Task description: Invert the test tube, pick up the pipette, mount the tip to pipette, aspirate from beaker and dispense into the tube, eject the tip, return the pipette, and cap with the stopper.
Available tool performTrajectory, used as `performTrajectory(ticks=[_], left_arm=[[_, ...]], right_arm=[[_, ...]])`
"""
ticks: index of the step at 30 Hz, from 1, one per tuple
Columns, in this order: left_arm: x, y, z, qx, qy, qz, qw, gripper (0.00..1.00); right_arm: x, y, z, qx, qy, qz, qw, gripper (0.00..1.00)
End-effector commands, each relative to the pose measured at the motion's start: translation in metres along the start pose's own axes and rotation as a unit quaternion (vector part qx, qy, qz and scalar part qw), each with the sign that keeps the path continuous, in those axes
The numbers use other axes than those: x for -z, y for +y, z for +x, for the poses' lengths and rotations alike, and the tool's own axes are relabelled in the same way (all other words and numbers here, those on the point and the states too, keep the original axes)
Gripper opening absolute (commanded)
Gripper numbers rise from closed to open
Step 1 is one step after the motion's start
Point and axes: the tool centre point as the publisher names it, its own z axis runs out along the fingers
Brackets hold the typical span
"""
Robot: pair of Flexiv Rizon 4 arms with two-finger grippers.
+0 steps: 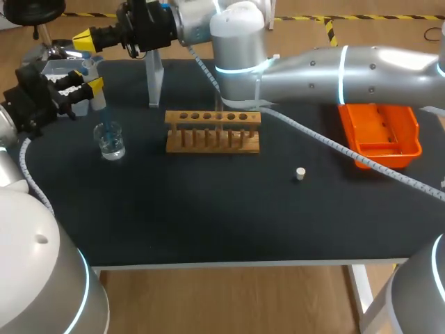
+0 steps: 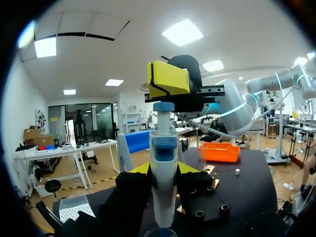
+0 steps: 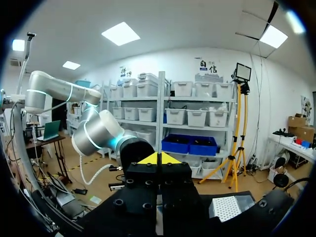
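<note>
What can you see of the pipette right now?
The pipette is a white plastic barrel with a blue panel and blue plunger cap. It stands roughly upright, clamped in the left gripper, its blue tip pointing down at the glass beaker below. The shut right gripper sits right over the plunger cap; contact unclear.

The white-and-blue plastic pipette [image 1: 91, 82] stands upright, its lower end at the mouth of the clear glass beaker [image 1: 110, 141] holding water. The small white stopper [image 1: 300, 173] lies apart, right of the wooden tube rack [image 1: 213, 131].
</note>
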Motion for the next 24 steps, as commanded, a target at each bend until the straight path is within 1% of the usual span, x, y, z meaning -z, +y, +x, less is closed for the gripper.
performTrajectory(ticks=[1, 24], left_arm=[[-0.001, 0.0, 0.0, 0.0, -0.002, -0.001, 1.0, 0.0], [-0.001, 0.0, 0.0, 0.0, -0.002, -0.001, 1.0, 0.0]], right_arm=[[-0.002, -0.004, -0.006, -0.003, 0.011, -0.003, 1.0, 0.0], [-0.001, -0.018, -0.007, -0.016, 0.007, -0.009, 1.0, 0.0]])
